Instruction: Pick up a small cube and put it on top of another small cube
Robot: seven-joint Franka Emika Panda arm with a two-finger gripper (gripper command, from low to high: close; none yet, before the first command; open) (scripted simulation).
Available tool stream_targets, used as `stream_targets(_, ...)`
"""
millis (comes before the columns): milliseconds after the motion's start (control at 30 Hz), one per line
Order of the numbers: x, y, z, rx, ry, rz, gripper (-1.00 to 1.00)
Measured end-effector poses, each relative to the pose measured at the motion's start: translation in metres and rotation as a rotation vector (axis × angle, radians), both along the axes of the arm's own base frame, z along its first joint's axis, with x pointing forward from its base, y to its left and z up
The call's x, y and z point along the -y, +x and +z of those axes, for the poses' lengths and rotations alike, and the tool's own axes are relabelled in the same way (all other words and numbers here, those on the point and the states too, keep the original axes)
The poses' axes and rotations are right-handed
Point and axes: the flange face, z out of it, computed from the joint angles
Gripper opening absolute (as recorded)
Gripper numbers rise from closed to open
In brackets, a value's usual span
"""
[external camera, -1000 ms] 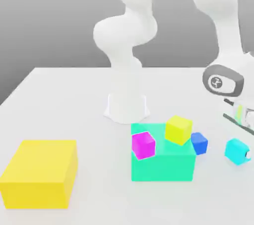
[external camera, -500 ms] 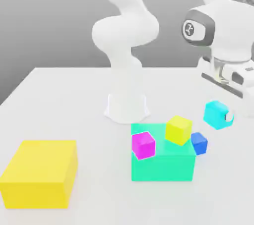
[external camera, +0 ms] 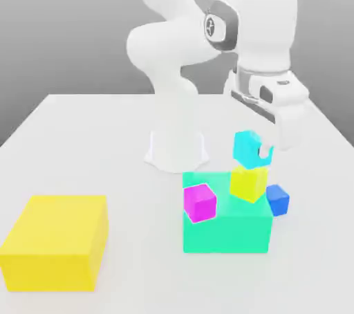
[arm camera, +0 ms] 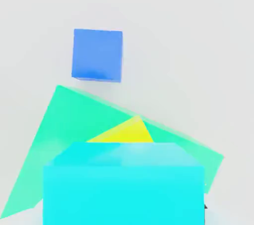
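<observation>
The big teal block [external camera: 227, 226] lies under the gripper [external camera: 261, 151]. On it, directly below the gripper, stands the yellow cube [external camera: 248, 182]. The cyan cube [external camera: 247, 149] sits between the fingers, just above the yellow one; whether they clamp it I cannot tell.

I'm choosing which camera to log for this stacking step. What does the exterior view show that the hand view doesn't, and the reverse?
Exterior view alone: the arm and its claw, the small magenta cube, the large yellow block, the table's edges.

Hand view alone: a look straight down over the cyan cube that lines it up above the small yellow cube.

Both: the cyan cube, the small yellow cube, the teal-green block beneath them, and the small blue cube on the table beside it.
</observation>
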Motion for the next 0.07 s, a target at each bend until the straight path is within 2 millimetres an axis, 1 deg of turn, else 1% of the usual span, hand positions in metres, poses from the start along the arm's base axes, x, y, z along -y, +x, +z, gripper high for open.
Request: stream_targets(67,0.0,0.0,0.0,0.0,0.0,0.0,1.0)
